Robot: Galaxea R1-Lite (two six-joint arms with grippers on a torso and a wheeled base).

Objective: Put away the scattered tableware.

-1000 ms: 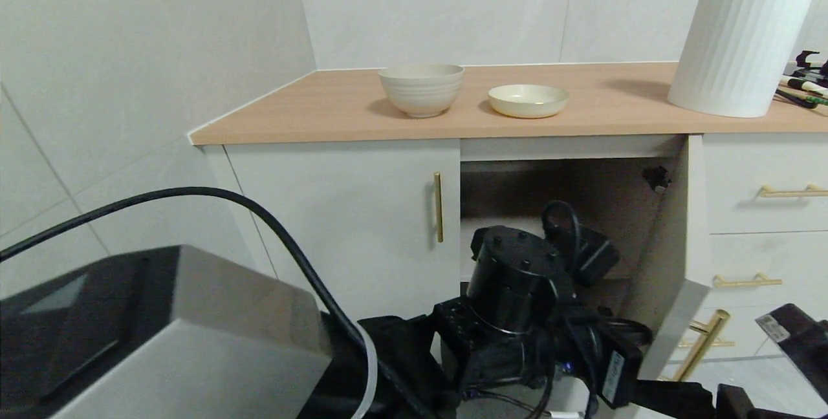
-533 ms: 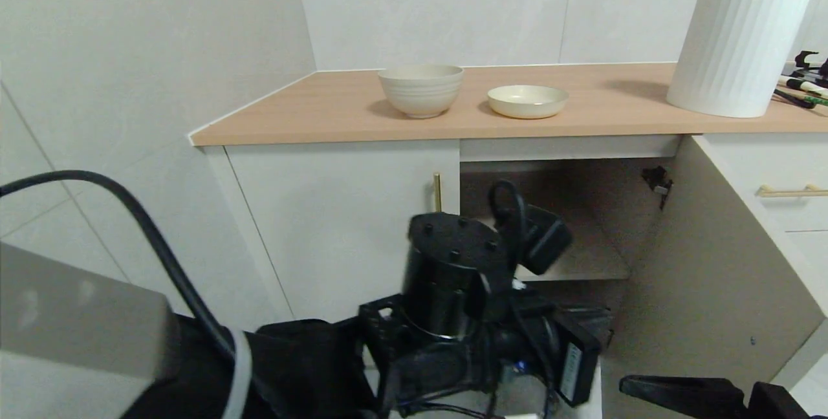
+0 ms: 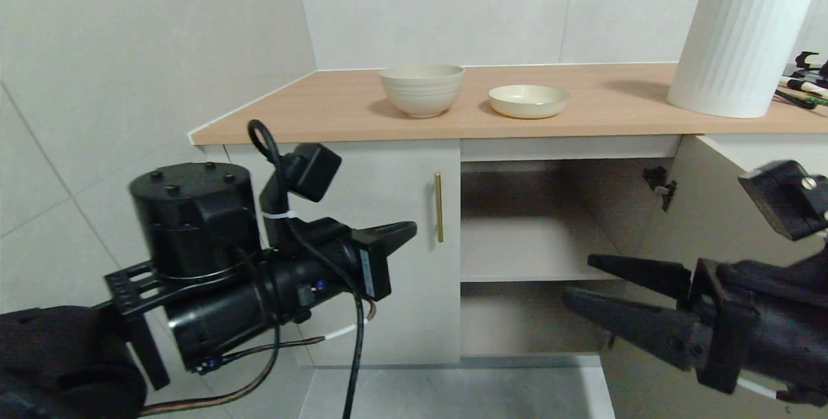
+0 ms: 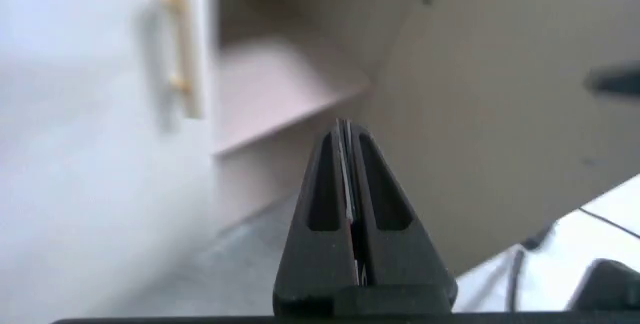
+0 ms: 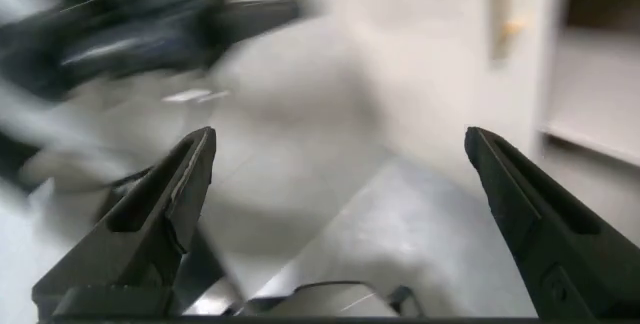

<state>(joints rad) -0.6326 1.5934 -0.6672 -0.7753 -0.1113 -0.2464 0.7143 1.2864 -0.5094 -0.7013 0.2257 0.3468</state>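
The bowl (image 3: 422,89) and small dish (image 3: 528,100) stand on the tabletop (image 3: 323,112) above the open cabinet (image 3: 517,251). The left pincer (image 3: 404,233) is closed, the right pincer (image 3: 579,279) open, both low; better to raise the right squarely to a rim.

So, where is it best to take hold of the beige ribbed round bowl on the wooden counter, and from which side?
Probably by its rim, from above: the beige ribbed round bowl stands upright, mouth open, so one finger can go inside and one outside. Take the rim's left side, away from the shallow cream dish beside it.
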